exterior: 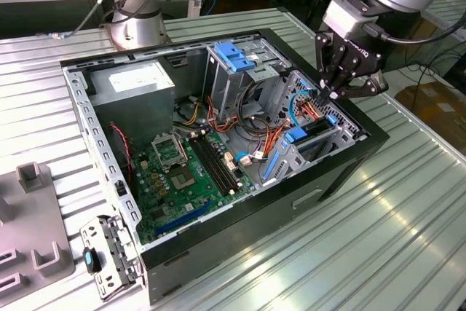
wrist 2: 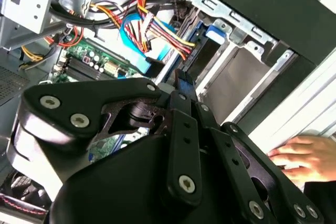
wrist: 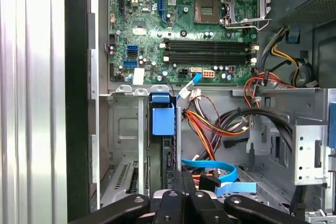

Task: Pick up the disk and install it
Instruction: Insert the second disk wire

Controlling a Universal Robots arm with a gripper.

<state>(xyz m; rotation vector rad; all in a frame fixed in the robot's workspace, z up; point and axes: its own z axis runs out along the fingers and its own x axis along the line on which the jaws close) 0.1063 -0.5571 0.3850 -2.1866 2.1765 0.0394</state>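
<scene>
The robot's black hand hangs over the drive bay at the exterior view's right end of an open computer case. It is clenched. Directly beneath it, the disk stands on edge in the bay, its blue carrier frame facing the green motherboard. Orange, red and blue cables lie just beside it. The case rests on a ribbed metal desk.
</scene>
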